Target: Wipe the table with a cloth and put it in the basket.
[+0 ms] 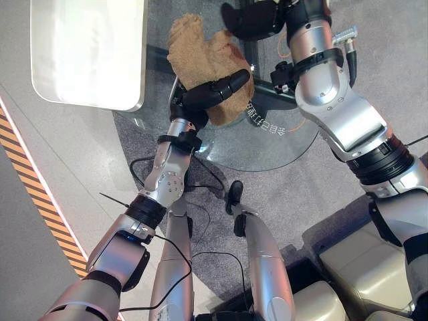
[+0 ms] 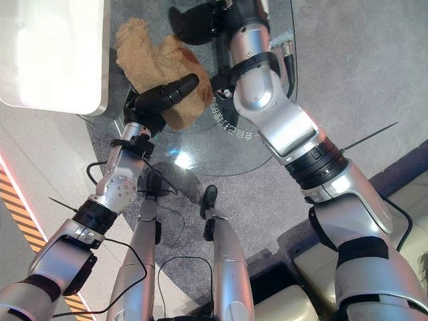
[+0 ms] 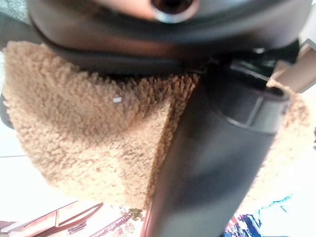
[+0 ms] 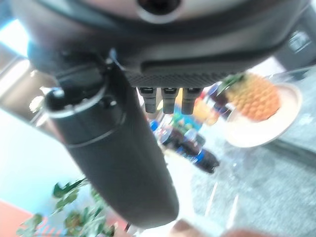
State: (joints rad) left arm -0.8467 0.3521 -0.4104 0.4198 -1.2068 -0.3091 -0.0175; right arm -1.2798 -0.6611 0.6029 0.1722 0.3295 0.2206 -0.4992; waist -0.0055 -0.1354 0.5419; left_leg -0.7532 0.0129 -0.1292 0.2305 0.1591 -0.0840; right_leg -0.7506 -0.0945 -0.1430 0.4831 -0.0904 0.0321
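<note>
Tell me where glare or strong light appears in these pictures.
Left eye view: bright light washes out the white tub. Right eye view: a bright spot of glare lies on the glass table. Left wrist view: the cloth is evenly lit, and the background past it is very bright.

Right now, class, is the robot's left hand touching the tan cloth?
Touching. In the left eye view the left hand lies curled over the fleecy tan cloth; the left wrist view shows it pressed against the hand.

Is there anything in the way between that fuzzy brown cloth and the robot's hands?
Nothing visible. The left hand already lies on the cloth, its thumb curled over it above the glass table. The right hand hangs just beyond the cloth, apart from it.
</note>
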